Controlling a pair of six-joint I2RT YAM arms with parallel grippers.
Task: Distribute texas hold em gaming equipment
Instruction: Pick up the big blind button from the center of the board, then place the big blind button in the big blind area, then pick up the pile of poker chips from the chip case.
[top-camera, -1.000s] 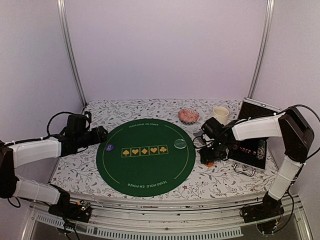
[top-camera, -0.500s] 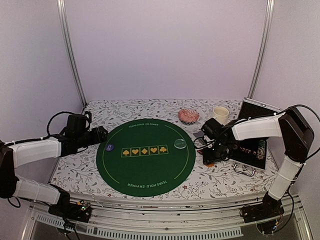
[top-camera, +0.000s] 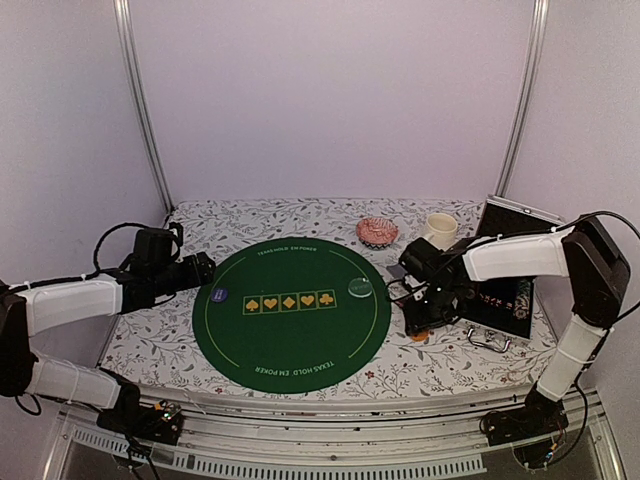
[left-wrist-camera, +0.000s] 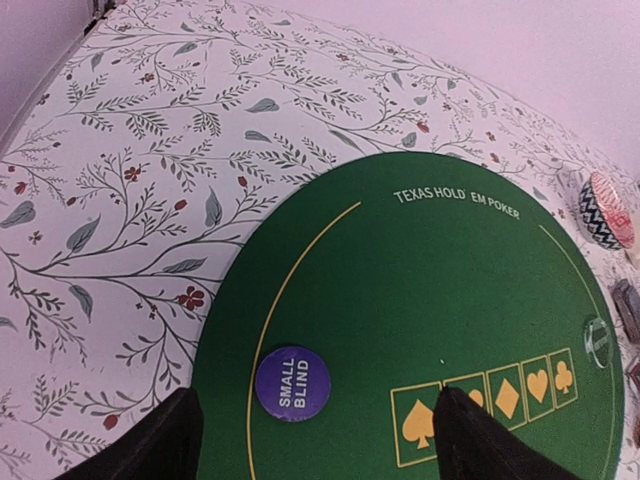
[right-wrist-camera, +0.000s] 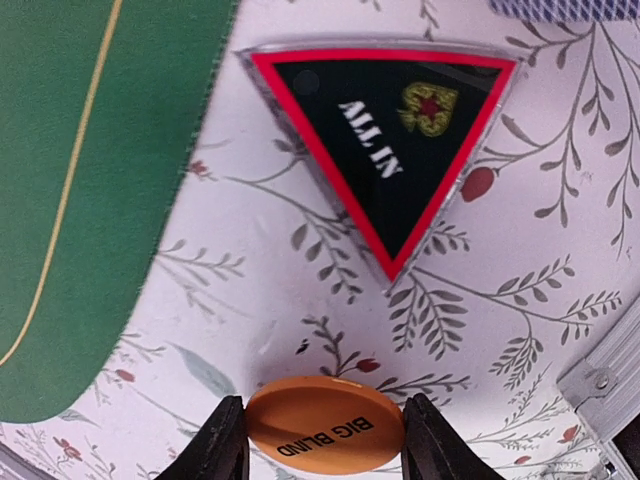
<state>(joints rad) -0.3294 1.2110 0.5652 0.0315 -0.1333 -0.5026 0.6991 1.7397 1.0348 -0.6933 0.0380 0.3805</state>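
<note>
My right gripper (right-wrist-camera: 325, 442) is shut on the orange "BIG BLIND" button (right-wrist-camera: 325, 424), gripped by its edges just above the floral cloth, right of the green mat (top-camera: 290, 345). From above, the right gripper (top-camera: 418, 322) hides most of that button. The black-and-red "ALL IN" triangular marker (right-wrist-camera: 385, 140) lies on the cloth beyond it, and a grey-blue card edge (right-wrist-camera: 560, 8) shows at the top. My left gripper (left-wrist-camera: 315, 440) is open above the blue "SMALL BLIND" button (left-wrist-camera: 292, 384), which lies at the mat's left side. A pale-green button (top-camera: 359, 289) rests on the mat's right side.
A pink-patterned bowl (top-camera: 377, 232) and a cream mug (top-camera: 441, 229) stand at the back right. An open case (top-camera: 505, 292) lies at the right, its metal corner (right-wrist-camera: 605, 380) close to my right fingers. Suit symbols (top-camera: 290, 301) mark the mat's centre.
My right jaws have narrowed onto the orange button and the hand has shifted slightly to the front. The left arm has not moved.
</note>
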